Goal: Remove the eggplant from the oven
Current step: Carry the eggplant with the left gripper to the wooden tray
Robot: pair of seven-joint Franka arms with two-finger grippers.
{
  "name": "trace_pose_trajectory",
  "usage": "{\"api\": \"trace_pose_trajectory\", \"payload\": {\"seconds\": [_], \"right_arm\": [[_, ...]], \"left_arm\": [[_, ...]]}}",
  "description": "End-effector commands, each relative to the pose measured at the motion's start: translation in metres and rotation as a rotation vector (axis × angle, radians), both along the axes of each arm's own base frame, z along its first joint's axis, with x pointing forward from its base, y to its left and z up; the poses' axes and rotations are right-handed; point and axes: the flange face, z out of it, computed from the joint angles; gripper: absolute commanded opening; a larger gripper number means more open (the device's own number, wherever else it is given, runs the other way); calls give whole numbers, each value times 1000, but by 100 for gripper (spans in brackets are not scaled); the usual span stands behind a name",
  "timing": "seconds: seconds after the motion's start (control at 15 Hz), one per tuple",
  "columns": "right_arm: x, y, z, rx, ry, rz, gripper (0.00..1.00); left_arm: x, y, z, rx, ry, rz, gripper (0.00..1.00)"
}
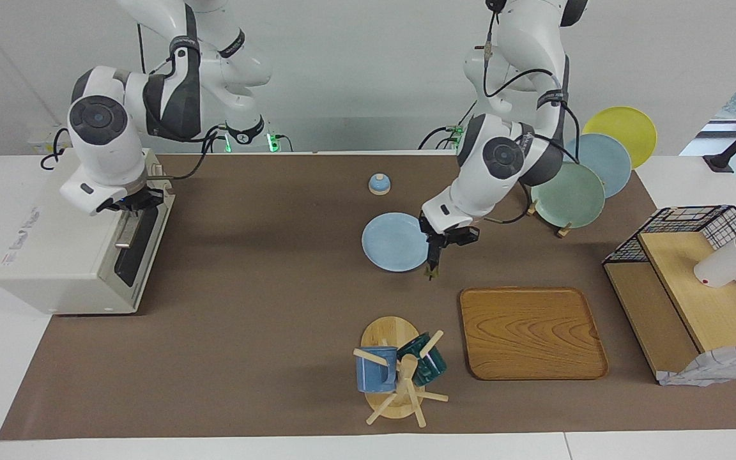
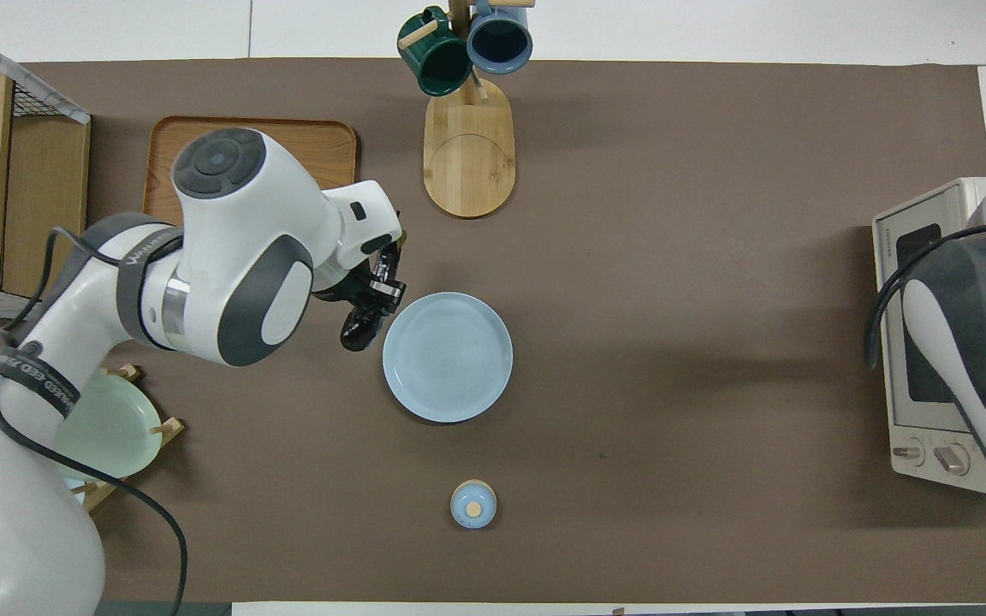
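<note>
Facing view shows eggplant (image 1: 432,263) hanging from left gripper (image 1: 435,252); overhead shows it too.

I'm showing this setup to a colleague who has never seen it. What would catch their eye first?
Probably the left gripper in the air beside the light blue plate at mid-table, shut on the small dark eggplant, which hangs down from it. Next, the off-white oven at the right arm's end of the table, its door closed, with the right gripper at the door's top edge.
</note>
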Motion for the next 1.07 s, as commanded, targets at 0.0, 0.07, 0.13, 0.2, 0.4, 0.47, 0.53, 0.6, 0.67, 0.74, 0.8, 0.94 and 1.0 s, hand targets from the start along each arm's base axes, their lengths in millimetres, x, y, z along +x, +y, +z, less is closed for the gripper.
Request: {"api": "trace_pose_trajectory", "payload": {"seconds": [0.0,0.07,0.13,0.2,0.4,0.47,0.53,0.6,0.67,0.74,0.8,0.94,1.0], "right_arm": [[9,12,41,86,-31,1,0],[8,18,49,148,-50,-12,0],[7,21,61,191,-59,-26,0],[5,24,70,210,-54,-36,0],[1,28,74,219,-39,-37,10],[0,28,75,252,-44,-50,18],[0,29,77,272,-53,-54,40],[0,28,77,280,-54,-54,80],[-1,28,78,289,-56,-56,100],[-1,30,80,290,-64,-58,100],[-1,30,84,289,-78,-57,100],[-6,37,98,287,-107,-43,100],[-4,50,101,290,-126,-18,100]], "left_arm": [[24,25,5,-21,1,58,0],[31,39,5,-21,-8,81,0],[39,52,0,-18,-8,100,0],[48,61,4,-23,-25,120,0],[65,88,9,-9,-49,169,0],[69,98,8,-6,-52,185,0],[73,109,6,-8,-60,206,0],[78,121,5,-7,-68,228,0],[79,123,1,-7,-65,232,0],[83,128,-11,-2,-56,242,0],[87,133,-18,2,-59,253,0],[95,142,-34,9,-63,274,0],[100,149,-37,15,-65,284,0]]}}
